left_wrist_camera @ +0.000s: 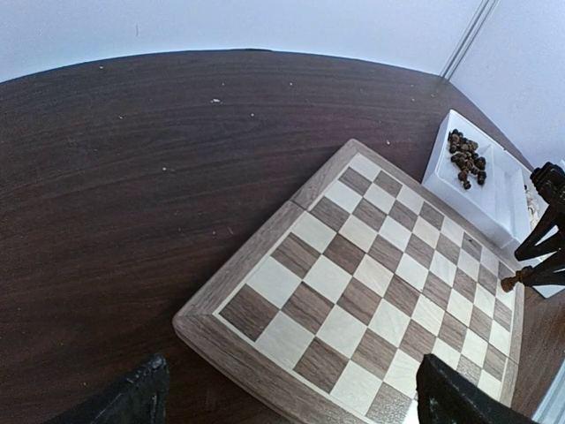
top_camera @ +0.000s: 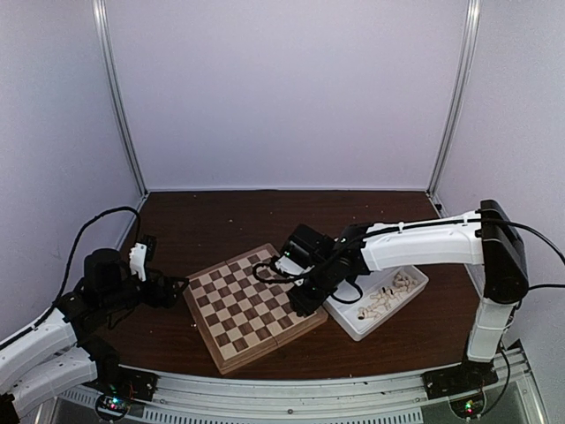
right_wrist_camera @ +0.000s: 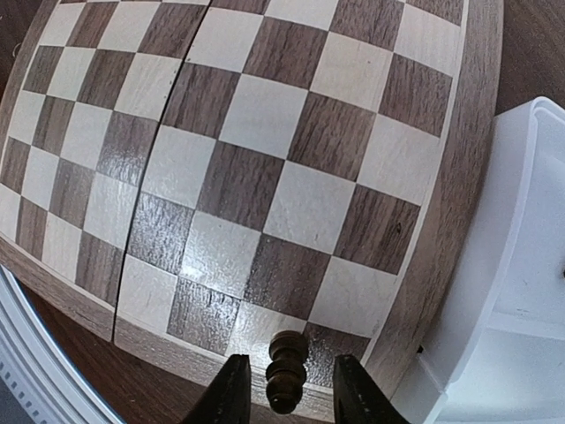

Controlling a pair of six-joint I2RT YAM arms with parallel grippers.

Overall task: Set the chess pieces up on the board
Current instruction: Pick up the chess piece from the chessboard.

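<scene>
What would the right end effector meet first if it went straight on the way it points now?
Probably the board: the right end effector points down at its edge row beside the tray. The dark piece between its jaws would touch first, unless it already stands there; depth is unclear.

Both arms low over the tabletop [top_camera: 221, 212], left jaws wide, right jaws narrowed.
The left arm [top_camera: 40, 349] lies folded at the near left corner, its left gripper [left_wrist_camera: 291, 364] spread fully. The right arm [top_camera: 424, 243] reaches leftward from the near right corner, wrist bent down, the right gripper [right_wrist_camera: 291, 360] with its fingers slightly clear of a dark chess piece [right_wrist_camera: 287, 375] between them.
</scene>
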